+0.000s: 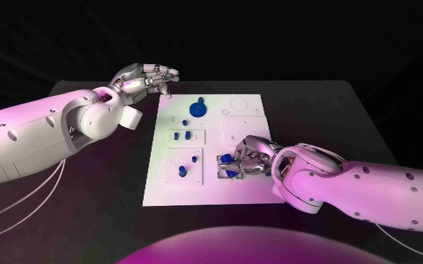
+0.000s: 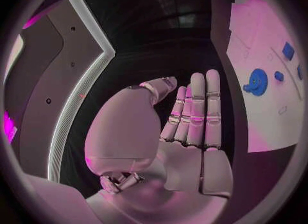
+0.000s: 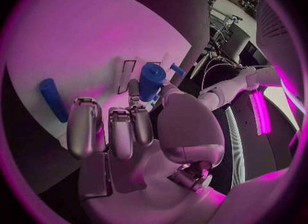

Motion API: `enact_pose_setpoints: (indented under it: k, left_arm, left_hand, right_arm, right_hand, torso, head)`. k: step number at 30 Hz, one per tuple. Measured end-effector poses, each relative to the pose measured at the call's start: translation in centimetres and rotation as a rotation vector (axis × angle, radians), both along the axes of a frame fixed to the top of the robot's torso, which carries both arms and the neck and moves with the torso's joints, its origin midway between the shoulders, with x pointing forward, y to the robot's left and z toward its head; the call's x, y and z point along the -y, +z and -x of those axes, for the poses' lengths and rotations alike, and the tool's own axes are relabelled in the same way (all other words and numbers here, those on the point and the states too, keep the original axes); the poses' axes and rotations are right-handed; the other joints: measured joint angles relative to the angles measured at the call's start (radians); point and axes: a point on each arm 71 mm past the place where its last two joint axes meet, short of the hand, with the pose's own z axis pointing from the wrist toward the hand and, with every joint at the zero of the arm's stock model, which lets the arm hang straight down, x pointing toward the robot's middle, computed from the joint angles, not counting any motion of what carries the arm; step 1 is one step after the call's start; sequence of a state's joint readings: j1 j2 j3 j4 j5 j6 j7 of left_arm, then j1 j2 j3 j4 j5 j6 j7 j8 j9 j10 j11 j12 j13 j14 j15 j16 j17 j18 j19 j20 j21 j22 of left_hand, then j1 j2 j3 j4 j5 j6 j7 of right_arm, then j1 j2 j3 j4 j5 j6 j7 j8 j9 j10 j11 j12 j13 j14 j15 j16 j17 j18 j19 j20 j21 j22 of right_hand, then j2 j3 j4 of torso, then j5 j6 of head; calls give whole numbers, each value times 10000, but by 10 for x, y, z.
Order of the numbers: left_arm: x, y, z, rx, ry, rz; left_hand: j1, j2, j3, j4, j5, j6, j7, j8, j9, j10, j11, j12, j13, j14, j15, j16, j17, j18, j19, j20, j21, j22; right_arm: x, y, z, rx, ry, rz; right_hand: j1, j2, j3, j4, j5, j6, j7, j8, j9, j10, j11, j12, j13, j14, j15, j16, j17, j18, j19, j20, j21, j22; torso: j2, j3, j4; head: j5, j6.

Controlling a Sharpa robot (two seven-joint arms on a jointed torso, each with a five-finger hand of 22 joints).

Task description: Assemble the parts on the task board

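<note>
Our right hand (image 1: pixel 249 157) pinches a short blue plastic cylinder (image 3: pixel 151 81) over the near right part of the white task board (image 1: pixel 251 190). It looks light, stiff and slick (we would grip its sides, mid-length). Our left hand (image 1: pixel 145 81) hovers empty, fingers apart, beyond the board's far left corner.

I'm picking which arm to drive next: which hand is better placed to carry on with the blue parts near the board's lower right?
The right hand. It is already over the white task board, fingers around a blue cylindrical part. The left hand hovers open off the board's far left corner.
</note>
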State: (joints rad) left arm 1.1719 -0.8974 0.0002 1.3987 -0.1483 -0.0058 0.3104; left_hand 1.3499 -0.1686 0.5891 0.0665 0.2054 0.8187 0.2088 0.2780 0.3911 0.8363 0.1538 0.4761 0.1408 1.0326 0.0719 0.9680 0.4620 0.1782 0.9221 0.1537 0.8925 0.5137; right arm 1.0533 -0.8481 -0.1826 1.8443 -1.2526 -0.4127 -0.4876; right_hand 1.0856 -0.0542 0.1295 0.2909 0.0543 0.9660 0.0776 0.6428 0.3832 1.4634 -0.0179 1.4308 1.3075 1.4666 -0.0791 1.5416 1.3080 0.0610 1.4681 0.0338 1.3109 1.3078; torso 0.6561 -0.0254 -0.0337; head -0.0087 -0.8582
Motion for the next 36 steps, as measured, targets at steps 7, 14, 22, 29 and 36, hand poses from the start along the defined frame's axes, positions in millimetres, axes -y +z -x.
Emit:
enact_pose_setpoints:
  k: [7, 14, 22, 29, 36]
  left_arm:
    - [0, 0, 0, -17, -37, -14]
    - [0, 0, 1, -27, -48, -27]
    - [-1, 0, 1, -35, -56, -46]
    - [-1, 0, 1, -40, -65, -66]
    - [-4, 0, 1, -49, -41, -103]
  left_hand:
    - [0, 0, 0, 0, 0, 0, 0, 0, 0, 0, 0, 0, 0, 0, 0, 0, 0, 0, 0, 0, -38, -8]
    - [1, 0, 0, -1, 0, 0, 0, 0, 0, 0, 0, 0, 1, 0, 0, 0, 0, 0, 0, 0, -38, -8]
    - [1, 0, 0, -1, 0, 0, 0, 0, 0, 1, 0, 0, 1, 1, 0, 0, 0, 0, 0, 0, -38, -19]
    - [1, 0, 0, -1, 0, -57, -13, 0, 0, 1, 0, 35, 1, 1, 0, 0, 1, 0, 0, 0, -37, -19]
    - [1, 0, 1, -1, 0, -56, -14, 0, 0, 1, 0, 34, 2, 1, -1, 0, 1, 0, 0, 0, -37, -19]
  right_arm:
    - [-3, -1, 0, 26, 11, 59]
    - [-3, -2, -1, 71, -6, 116]
    - [-3, -2, -2, 146, -16, 213]
    - [-2, -2, -2, 208, -14, 272]
    - [5, 1, 3, 229, 179, 41]
  right_hand:
    - [-276, 66, -174, 9, 0, 186, -193, 112, 16, 35, -36, 0, 0, 0, 0, 0, -1, 1, -6, -5, 0, -1]
    - [-1425, 73, -1159, 34, 2, 202, -355, 294, 112, 35, -36, 0, -1, 0, 0, 0, -1, 1, -36, -36, 0, -2]
    - [-1761, 107, -1956, 35, 2, 93, -314, 347, 111, 34, -36, -82, -2, 0, 1, -1, -2, 1, -36, -35, -118, -3]
    - [-1801, 67, -1999, 42, 2, 93, -314, 355, 114, 34, -36, -124, -2, 0, 1, -1, -3, 0, -37, -35, -118, -4]
    - [-1032, 467, -2250, -13, 1, 58, -349, 543, 160, 33, -36, -123, -2, 0, 1, -1, -4, 1, -37, -35, -138, -4]
  torso:
    - [-3, 0, -1]
    - [-6, 0, -3]
    - [-11, -12, -10]
    - [-12, -4, -10]
    - [-12, 1, -10]
  head:
    - [11, -7]
    - [19, -20]
    - [19, -8]
    - [18, 7]
    - [45, 45]
